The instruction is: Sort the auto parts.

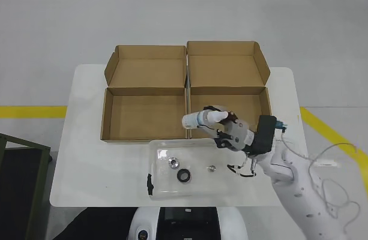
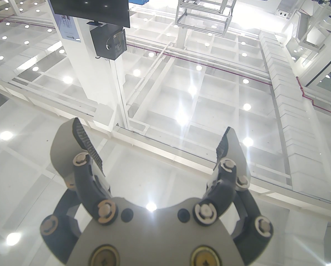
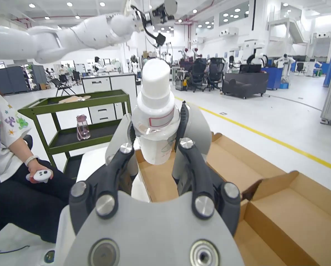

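My right gripper is shut on a white spray bottle with a white cap, held on its side over the seam between the two cardboard boxes. The bottle sits clamped between the right gripper. The left box and the right box stand open on the white table. A clear tray near the front edge holds a metal ring, a black ring and a small metal part. My left gripper is open, pointing up at the ceiling, with nothing between its fingers.
Both boxes have their flaps folded back at the far side. A green cart with a pink bottle stands beside the table. A seated person with a controller is near that cart. Yellow floor tape runs past the table.
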`<state>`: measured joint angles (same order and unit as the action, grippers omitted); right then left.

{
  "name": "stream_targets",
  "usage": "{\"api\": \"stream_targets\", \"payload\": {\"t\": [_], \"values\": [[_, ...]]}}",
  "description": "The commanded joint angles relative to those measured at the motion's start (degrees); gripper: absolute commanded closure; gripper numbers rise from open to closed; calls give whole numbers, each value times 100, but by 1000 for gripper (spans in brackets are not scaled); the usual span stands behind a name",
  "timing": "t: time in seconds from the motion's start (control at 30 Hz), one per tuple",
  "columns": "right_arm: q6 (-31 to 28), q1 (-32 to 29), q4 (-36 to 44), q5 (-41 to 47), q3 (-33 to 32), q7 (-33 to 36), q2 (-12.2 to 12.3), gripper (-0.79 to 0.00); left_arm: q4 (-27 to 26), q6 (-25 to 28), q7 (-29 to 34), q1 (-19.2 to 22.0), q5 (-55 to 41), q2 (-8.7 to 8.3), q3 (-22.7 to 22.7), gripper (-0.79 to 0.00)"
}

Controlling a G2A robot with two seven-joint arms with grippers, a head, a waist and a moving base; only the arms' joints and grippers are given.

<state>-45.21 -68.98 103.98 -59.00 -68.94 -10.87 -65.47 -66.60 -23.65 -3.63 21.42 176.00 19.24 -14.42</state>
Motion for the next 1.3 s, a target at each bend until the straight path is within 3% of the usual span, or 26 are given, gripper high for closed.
{"api": "stream_targets", "payload": {"t": [0.0, 0.6, 1.27], "values": [[88, 52, -265, -108, 55, 218, -5, 0, 0, 0, 0, 0, 0, 0, 0, -785], [857, 674, -1310, -674, 263, 1341, -67, 0, 0, 0, 0, 0, 0, 0, 0, -785], [1364, 1445, -2167, -667, 802, 2743, -226, 0, 0, 0, 0, 0, 0, 0, 0, -785]]}}
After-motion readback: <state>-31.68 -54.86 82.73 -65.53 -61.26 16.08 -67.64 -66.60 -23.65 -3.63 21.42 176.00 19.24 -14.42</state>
